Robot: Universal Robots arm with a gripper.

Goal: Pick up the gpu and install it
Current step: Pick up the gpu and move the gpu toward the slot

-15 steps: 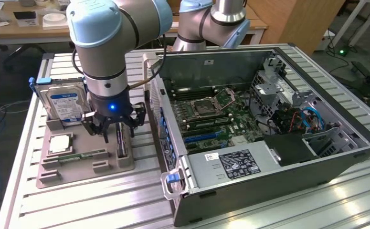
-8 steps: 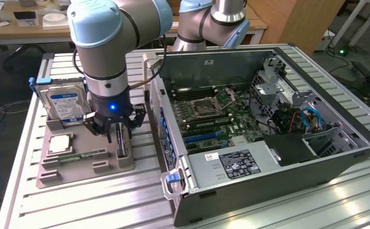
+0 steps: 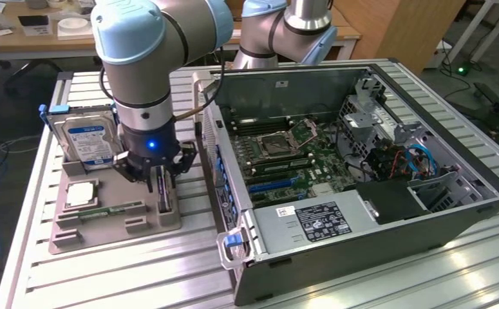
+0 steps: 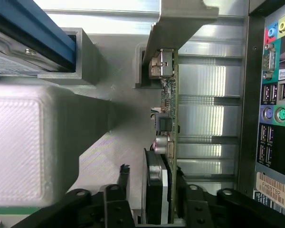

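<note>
In the exterior view, the arm (image 3: 146,84) reaches straight down over a grey holder (image 3: 103,235). The holder lies on the slatted table (image 3: 129,277), at 9 o'clock of the open case (image 3: 455,212).

The claw (image 3: 157,183) is open around the gpu (image 3: 164,196), a finger on either side. The gpu stands on edge in a slot along the holder's 3 o'clock side, the side nearest the case. It has not been lifted, and its lower edge sits in the slot.

In the wrist view the gpu is seen edge-on. One of the black fingers (image 4: 109,204) lies on the side of the black cooler (image 4: 154,190). The other lies beside the bare face of the green board (image 4: 170,95). The card's metal bracket (image 4: 180,23) is at its far end, beside a raised post of the holder. The case's port panel (image 4: 275,118) runs alongside the card, with slats of table between them.

Other parts share the holder in the exterior view:
- A hard drive (image 3: 90,141) with a blue label stands upright at 11 o'clock of the gpu.
- A CPU (image 3: 82,193) lies flat at 9 o'clock.
- A memory stick (image 3: 112,209) lies at 8 o'clock, just below the CPU.

Inside the case the motherboard (image 3: 292,161) is exposed. A labelled power supply (image 3: 318,219) sits at its 6 o'clock.
</note>
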